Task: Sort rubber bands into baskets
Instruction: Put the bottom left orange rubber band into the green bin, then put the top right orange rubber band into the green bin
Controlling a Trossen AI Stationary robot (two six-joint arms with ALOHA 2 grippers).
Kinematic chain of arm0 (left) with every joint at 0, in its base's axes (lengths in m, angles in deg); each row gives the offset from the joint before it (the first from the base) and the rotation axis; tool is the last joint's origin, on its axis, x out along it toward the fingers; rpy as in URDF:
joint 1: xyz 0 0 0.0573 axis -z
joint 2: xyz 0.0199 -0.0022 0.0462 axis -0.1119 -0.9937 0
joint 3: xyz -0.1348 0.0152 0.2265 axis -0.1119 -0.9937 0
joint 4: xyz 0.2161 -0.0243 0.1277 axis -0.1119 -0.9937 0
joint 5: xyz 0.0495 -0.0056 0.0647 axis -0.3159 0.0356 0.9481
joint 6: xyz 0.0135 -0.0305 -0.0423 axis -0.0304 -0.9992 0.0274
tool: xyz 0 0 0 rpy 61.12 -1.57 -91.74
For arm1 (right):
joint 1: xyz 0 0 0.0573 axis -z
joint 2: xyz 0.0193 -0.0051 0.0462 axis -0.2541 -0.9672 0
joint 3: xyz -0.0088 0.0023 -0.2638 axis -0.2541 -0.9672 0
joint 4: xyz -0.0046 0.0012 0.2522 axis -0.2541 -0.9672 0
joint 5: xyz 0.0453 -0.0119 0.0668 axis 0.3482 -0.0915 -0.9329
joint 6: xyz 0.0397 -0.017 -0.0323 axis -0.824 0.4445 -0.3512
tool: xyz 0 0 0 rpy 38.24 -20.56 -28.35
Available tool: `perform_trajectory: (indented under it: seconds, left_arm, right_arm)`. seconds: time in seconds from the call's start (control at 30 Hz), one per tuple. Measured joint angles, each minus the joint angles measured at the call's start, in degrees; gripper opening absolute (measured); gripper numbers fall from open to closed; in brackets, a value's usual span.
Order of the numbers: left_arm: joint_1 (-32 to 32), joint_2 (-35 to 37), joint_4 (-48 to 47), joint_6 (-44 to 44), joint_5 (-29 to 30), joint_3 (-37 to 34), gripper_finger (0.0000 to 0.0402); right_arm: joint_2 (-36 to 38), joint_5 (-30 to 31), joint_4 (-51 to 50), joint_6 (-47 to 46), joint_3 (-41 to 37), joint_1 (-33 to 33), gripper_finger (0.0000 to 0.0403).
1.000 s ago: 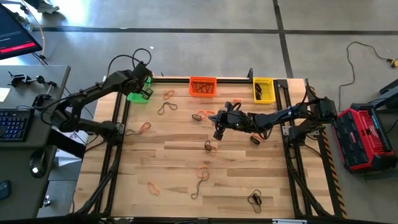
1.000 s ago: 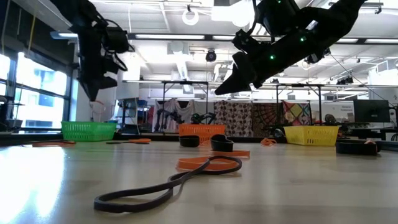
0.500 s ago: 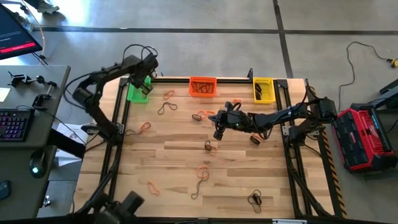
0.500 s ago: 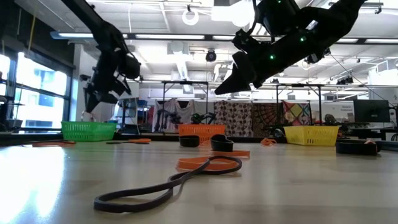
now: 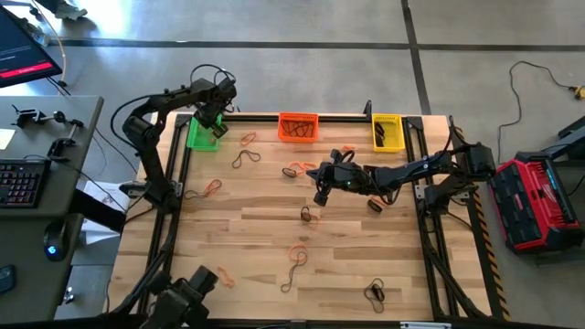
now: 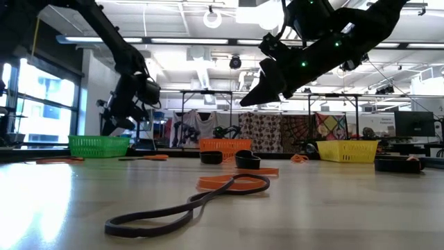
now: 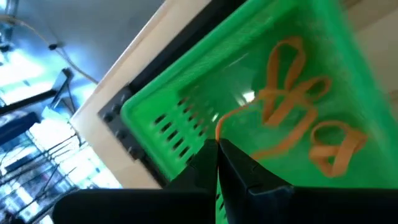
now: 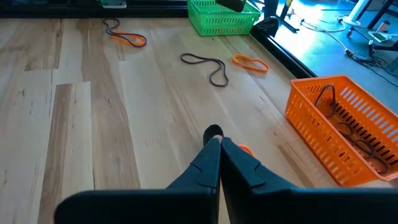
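Note:
The green basket (image 5: 197, 139) stands at the table's far left, the orange basket (image 5: 298, 127) at the far middle, the yellow basket (image 5: 388, 133) at the far right. My left gripper (image 7: 216, 144) is shut just above the green basket (image 7: 186, 106), on an orange rubber band (image 7: 286, 99) that lies looped on the basket's floor. My right gripper (image 5: 320, 194) is shut and empty, above the table's middle; in its wrist view (image 8: 214, 142) a black band (image 8: 212, 131) lies on the wood just beyond its tips. My left gripper pinches one end of the orange rubber band (image 7: 219, 126) between its two fingertips, coming from above into the green basket. From the tips the band curves down slack, and its other loops (image 7: 329, 146) rest on the basket's floor.
Several loose orange and dark bands lie on the wood: near the green basket (image 5: 245, 158), at the left edge (image 5: 212, 188), mid-table (image 5: 306, 215) and toward the near edge (image 5: 294, 260), (image 5: 375, 292). The orange basket (image 8: 339, 127) holds dark bands. Cables trail from the left arm.
My left gripper has gone down toward the green basket and tipped, while its arm has folded back toward the table's far left corner. My right arm has kept still.

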Motion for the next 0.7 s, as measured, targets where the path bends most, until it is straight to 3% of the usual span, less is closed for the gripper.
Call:
perform_trajectory:
  seconds: [0.33,0.7]
  left_arm:
    - [0.0,-2.1,0.9,3.5,-0.2,0.0,0.0005]
    - [2.6,-1.0,-0.1,6.4,2.0,0.0,0.0061]
  right_arm:
    - [0.0,0.0,-0.4,-0.1,0.0,0.0,0.0]
    - [0.0,0.0,-0.4,-0.1,0.0,0.0,0.0]
